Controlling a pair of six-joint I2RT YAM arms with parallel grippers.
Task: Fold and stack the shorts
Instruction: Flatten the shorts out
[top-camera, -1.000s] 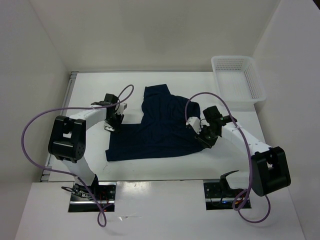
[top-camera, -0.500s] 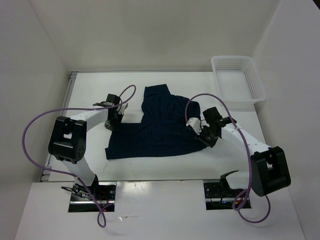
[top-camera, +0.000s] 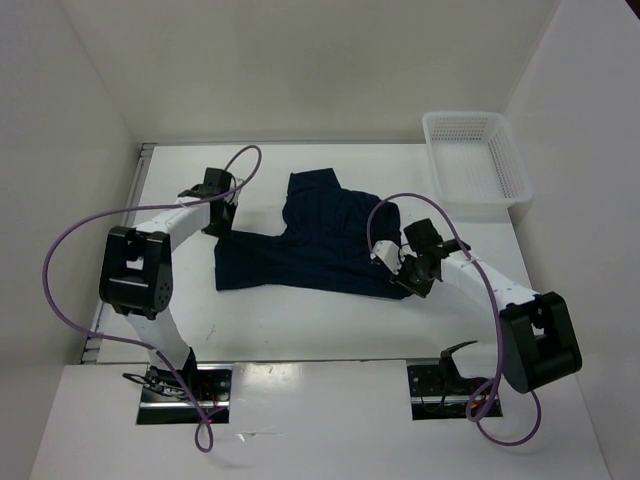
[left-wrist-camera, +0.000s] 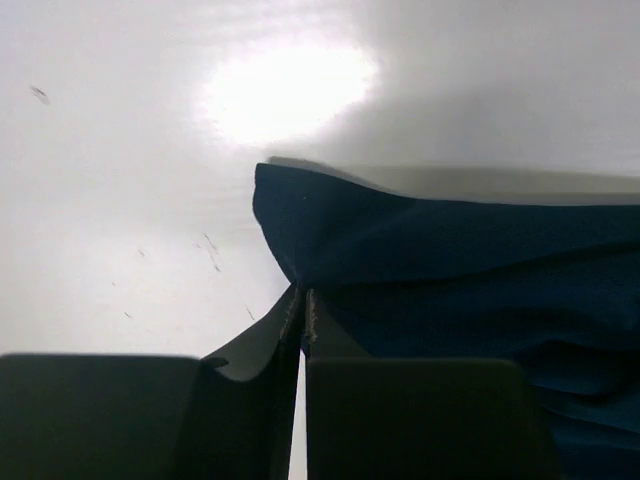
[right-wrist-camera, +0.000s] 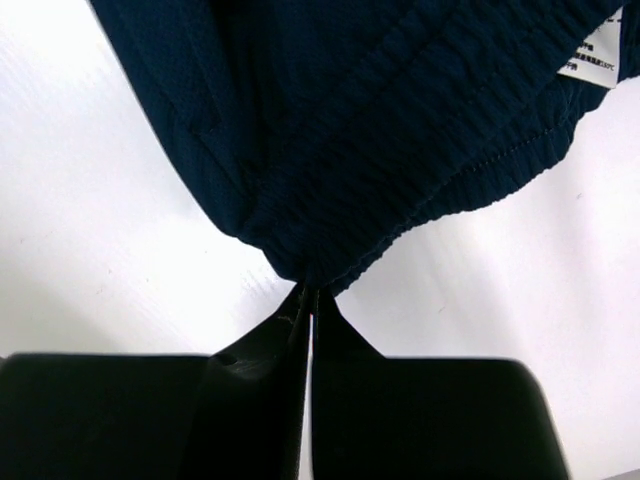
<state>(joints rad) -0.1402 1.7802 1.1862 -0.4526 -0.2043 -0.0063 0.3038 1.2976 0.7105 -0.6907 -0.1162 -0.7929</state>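
Shorts (top-camera: 310, 245) are lying mid-table (top-camera: 300, 325), mostly spread out, with one leg pointing to the far side. Left gripper (left-wrist-camera: 303, 305) is pinching a corner at the cloth's left edge, fingers closed tight on it. Right gripper (right-wrist-camera: 311, 292) is clamping the gathered waistband edge on the right, jaws together on the fabric. White mesh basket (top-camera: 475, 155) is sitting far right, apart from the shorts.
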